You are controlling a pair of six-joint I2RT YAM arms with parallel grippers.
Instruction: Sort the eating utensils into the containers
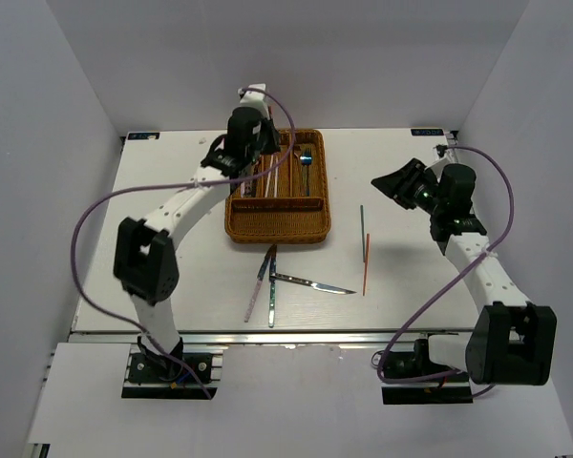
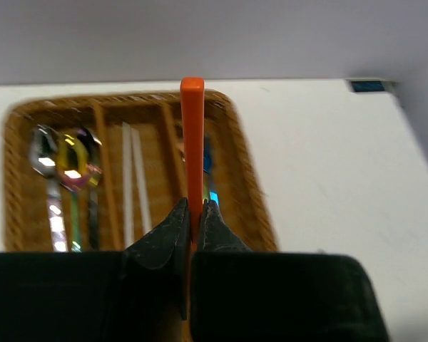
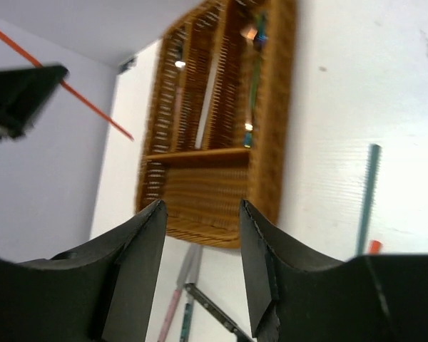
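Top external: left arm [image 1: 186,205] over tray [image 1: 277,229], gripping chopstick [image 2: 192,142].

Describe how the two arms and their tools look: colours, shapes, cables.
Both the left arm and the right arm have white links between bulky black joint housings. A thin purple cable loops along each, from base to wrist. The left tool and the right tool each consist of two matte black wedges that taper to blunt tips.
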